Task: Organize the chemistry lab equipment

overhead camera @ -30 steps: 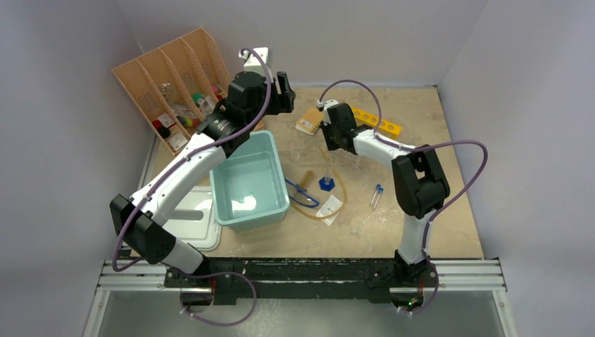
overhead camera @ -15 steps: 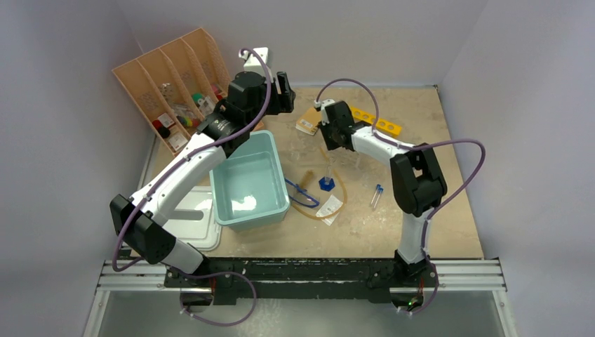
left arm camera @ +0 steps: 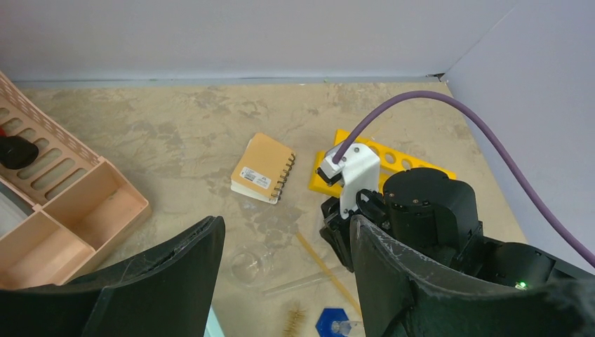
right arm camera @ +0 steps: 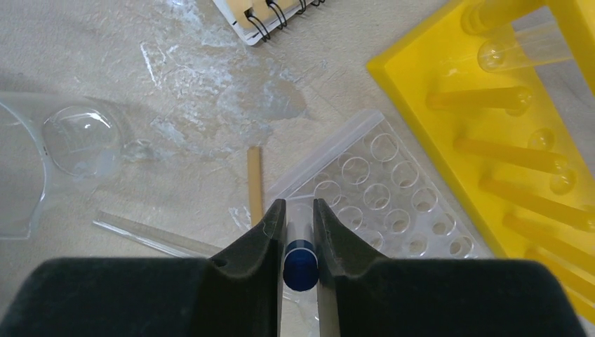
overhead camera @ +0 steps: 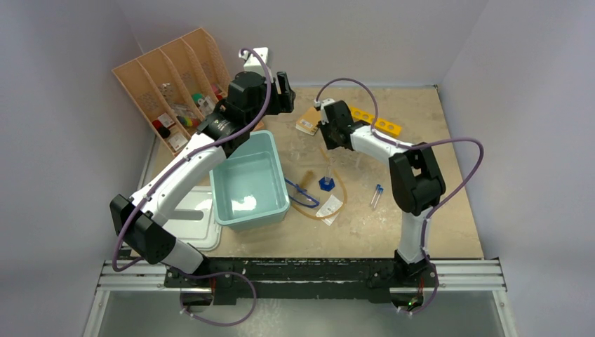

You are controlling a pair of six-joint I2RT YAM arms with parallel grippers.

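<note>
Two grippers: mine, left and right, both out over the far half of the stone-patterned table (overhead camera: pixel 449 210).
Right gripper (right arm camera: pixel 295 210): narrowed, my two dark fingers pinching a thin clear blue-capped test tube (right arm camera: pixel 300 263) from either side.
Held tube's axis: in line with my fingers, with the blue cap back toward my wrist and the clear body pointing out past my fingertips, down at the table.
Held tube's place: over a clear plastic well plate (right arm camera: pixel 379 189), just beside the yellow test-tube rack (right arm camera: pixel 491 126).
Left gripper (left arm camera: pixel 284 228): spread wide, nothing between my fingers, raised above the far edge of the pale teal rectangular tub (overhead camera: pixel 249 179).
Two more blue-capped tubes (overhead camera: pixel 377 195): lying flat on the table near my right arm, long axes roughly near-to-far.
Clear cylinder with blue hexagonal base (overhead camera: pixel 326 179): standing on its base between the tub and those loose tubes.
</note>
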